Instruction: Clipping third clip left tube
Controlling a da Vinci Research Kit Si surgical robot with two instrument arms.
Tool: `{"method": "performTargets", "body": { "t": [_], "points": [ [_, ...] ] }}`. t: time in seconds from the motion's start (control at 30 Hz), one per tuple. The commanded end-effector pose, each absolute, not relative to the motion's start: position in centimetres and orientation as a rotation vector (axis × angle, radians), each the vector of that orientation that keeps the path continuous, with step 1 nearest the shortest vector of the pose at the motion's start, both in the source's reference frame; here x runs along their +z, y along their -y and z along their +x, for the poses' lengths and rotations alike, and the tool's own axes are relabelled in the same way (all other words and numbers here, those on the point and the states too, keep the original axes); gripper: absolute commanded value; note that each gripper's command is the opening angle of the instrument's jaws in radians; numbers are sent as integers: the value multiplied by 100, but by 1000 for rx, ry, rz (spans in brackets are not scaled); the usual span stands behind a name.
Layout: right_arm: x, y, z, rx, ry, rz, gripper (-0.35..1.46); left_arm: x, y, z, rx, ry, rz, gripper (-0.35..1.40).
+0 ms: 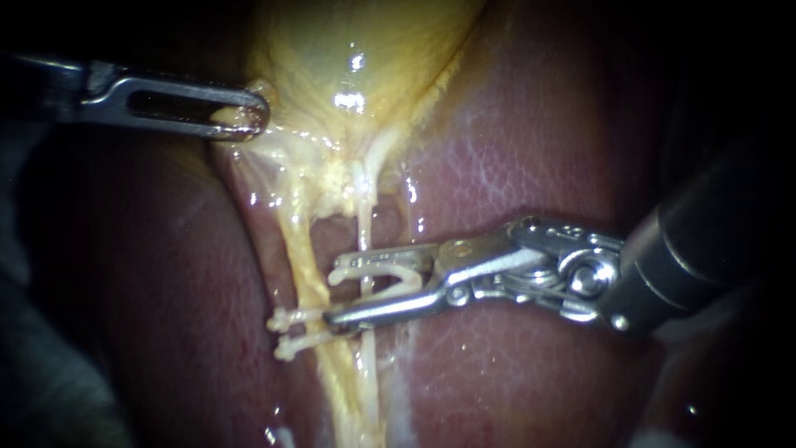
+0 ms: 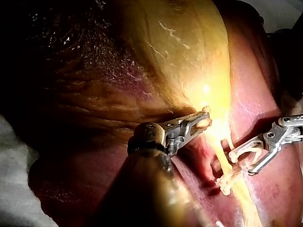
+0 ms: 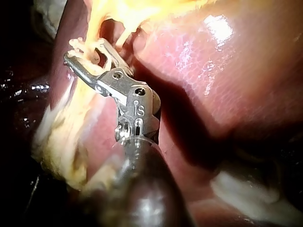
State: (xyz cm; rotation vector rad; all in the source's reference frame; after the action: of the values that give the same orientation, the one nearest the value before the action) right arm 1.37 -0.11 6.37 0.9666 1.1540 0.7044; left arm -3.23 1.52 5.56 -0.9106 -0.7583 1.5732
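My right instrument [image 1: 333, 292] comes in from the right, its jaws standing apart with a white clip [image 1: 381, 264] held between them. The clip straddles a thin pale tube [image 1: 365, 236] that runs down from the gallbladder [image 1: 356, 50]. Just left of it lies a thicker yellowish tube [image 1: 303, 265] carrying two white clips [image 1: 286, 319], [image 1: 288, 348]; the lower jaw's tip rests beside them. My left instrument [image 1: 240, 120] is shut on the gallbladder's lower edge at the upper left. The right wrist view shows the clip [image 3: 97, 54] in the jaws [image 3: 85, 51] of the right instrument.
Dark red liver [image 1: 539, 141] lies on both sides of the tubes. In the left wrist view my left instrument [image 2: 201, 122] holds the yellow tissue, with my right instrument [image 2: 239, 163] beyond it. White cloth [image 2: 14, 189] lies beside the liver.
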Motion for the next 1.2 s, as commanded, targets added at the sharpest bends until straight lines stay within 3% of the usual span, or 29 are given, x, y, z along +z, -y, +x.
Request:
{"method": "performTargets", "body": {
  "t": [0.03,0.5,1.2],
  "points": [
    [642,10,136,702,-1153,967,49,556,-152,-323,1573,758,-910,-35],
    [678,5,142,682,-1143,1024,49,557,-152,-323,1574,758,-911,-35],
    [673,8,197,650,-1320,1147,49,558,-152,-324,1574,757,-911,-35]
  ]
}}
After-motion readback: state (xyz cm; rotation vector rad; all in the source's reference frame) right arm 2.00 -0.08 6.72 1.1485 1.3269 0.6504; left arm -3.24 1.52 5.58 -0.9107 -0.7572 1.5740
